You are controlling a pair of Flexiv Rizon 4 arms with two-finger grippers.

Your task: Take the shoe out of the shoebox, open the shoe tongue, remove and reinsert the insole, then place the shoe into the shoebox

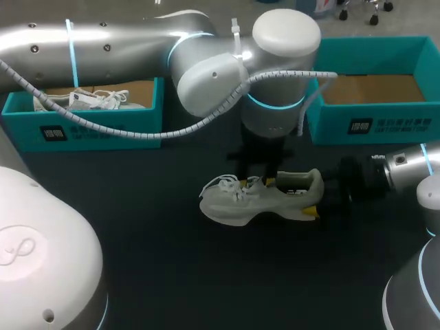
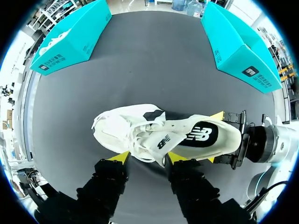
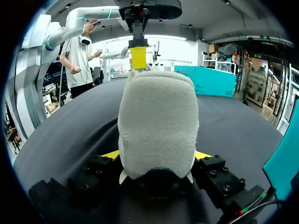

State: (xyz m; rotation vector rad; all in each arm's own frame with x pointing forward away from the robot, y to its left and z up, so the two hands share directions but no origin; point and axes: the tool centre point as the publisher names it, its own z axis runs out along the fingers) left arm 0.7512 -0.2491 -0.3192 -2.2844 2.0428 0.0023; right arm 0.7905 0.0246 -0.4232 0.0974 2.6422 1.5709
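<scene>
The white sneaker [image 1: 258, 199] sits on the worktop [image 1: 172, 275]. Your right gripper [image 3: 156, 156] has its jaws clenched on the heel. Your left gripper [image 2: 149, 158] has its jaws released astride the tongue [image 2: 156, 142]. Pinch only the tongue, clear of the laces, and lift gently.

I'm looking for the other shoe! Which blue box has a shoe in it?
The shoebox on the robot's left: a white shoe lies inside it. The shoebox on the right shows only its brown bottom.
</scene>
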